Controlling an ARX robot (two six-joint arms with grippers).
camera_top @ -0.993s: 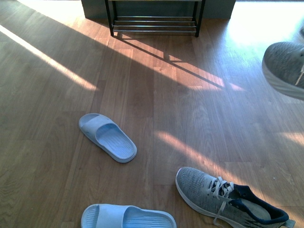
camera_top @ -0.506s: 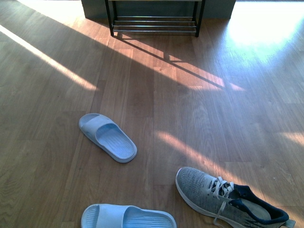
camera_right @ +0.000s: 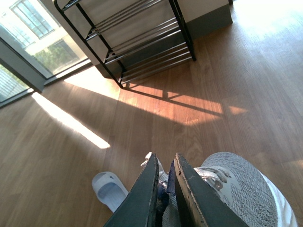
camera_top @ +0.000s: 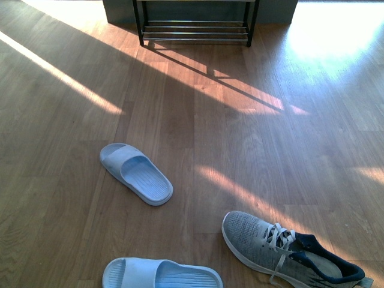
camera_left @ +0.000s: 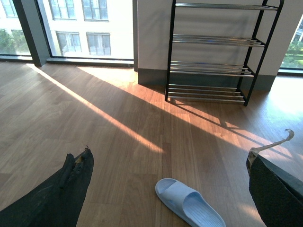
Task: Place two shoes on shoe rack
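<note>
So the right fingers [camera_right: 144, 194] are clenching the grey sneaker [camera_right: 246, 184] by its collar, well short of the shoe rack [camera_right: 142, 52]; the left fingers [camera_left: 71, 184] are hanging apart, empty. The second sneaker [camera_top: 264, 243] is lying on the floor [camera_top: 192, 120]. I'd be approaching level, sole flat over a tier.

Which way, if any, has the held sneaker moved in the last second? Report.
Yes: held sneaker left the front view's right edge; the shoe rack stayed put.

Black shoe rack [camera_top: 196, 24] with chrome rods, grey knit sneaker [camera_top: 288, 252] upright on floor well apart from it, second sneaker [camera_right: 236, 194] clamped in right gripper [camera_right: 165, 160]
</note>
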